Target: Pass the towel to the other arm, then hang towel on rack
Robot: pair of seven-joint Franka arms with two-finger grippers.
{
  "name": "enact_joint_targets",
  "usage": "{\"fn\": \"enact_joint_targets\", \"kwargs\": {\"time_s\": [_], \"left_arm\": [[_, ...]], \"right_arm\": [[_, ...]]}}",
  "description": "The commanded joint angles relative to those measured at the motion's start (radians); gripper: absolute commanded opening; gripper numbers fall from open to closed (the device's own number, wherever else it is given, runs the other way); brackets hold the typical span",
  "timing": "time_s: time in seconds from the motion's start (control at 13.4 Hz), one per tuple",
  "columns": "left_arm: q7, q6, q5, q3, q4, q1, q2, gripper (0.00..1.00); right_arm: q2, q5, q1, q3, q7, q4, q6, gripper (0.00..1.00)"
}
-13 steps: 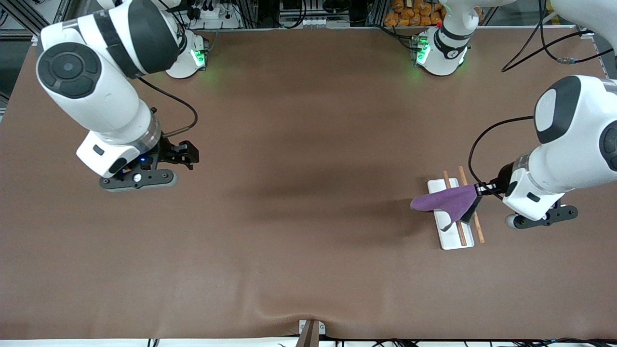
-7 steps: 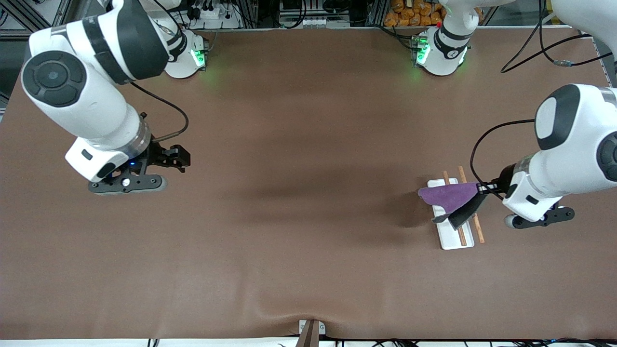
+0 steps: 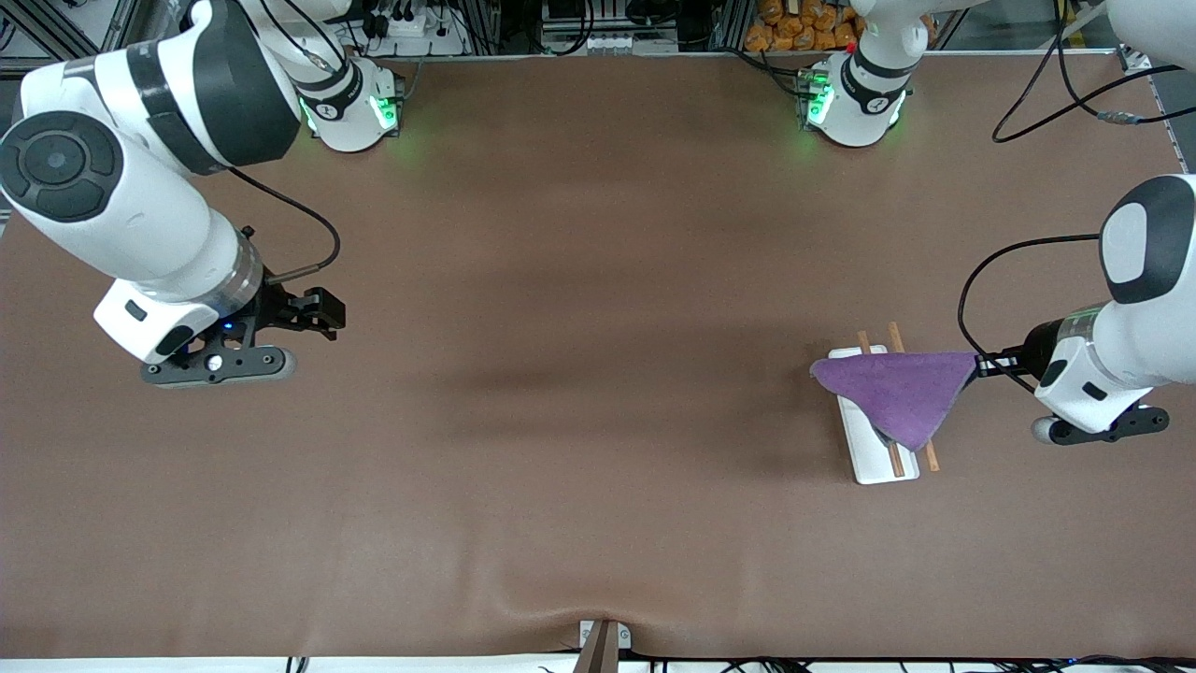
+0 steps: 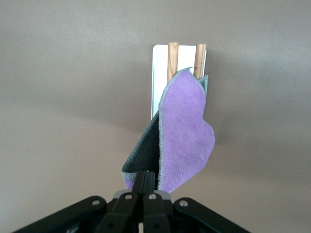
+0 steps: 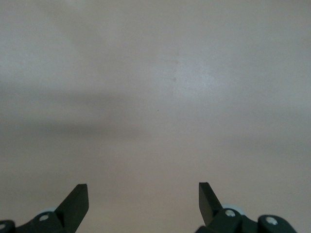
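Note:
The purple towel (image 3: 897, 393) with grey edging is stretched over the rack (image 3: 864, 458), a white base with two wooden rods, at the left arm's end of the table. My left gripper (image 3: 979, 366) is shut on one corner of the towel, just beside the rack. In the left wrist view the towel (image 4: 184, 136) hangs from my shut fingers (image 4: 146, 180) and drapes toward the rods (image 4: 173, 56). My right gripper (image 3: 327, 310) is open and empty over bare table at the right arm's end; the right wrist view shows its gripper (image 5: 143, 196) over plain mat.
The brown mat (image 3: 579, 374) covers the whole table. A small bracket (image 3: 603, 640) sits at the table edge nearest the front camera. Both arm bases (image 3: 855, 93) stand along the edge farthest from the front camera.
My left gripper has pulled the towel corner away from the rack, spreading the towel out over the rods. My right arm has drawn back toward its end of the table.

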Motion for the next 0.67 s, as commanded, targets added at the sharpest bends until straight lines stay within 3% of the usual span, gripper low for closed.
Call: {"fn": "enact_joint_targets", "kwargs": {"time_s": [0.0,0.22,0.6], "left_arm": [[0.009,-0.009,0.012,-0.008,-0.022,0.020,-0.006,0.00],[0.063,-0.009,0.011,-0.008,-0.023,0.044,0.000,0.00],[0.131,-0.009,0.011,-0.008,-0.023,0.093,0.007,0.00]], "right_arm": [[-0.039,0.020,-0.073,0.018,-0.078,-0.027,-0.027,1.00],[-0.088,0.107,-0.165,0.018,-0.130,-0.030,-0.111,1.00],[-0.228,0.112,-0.250,0.007,-0.215,-0.118,-0.175,1.00]]}}
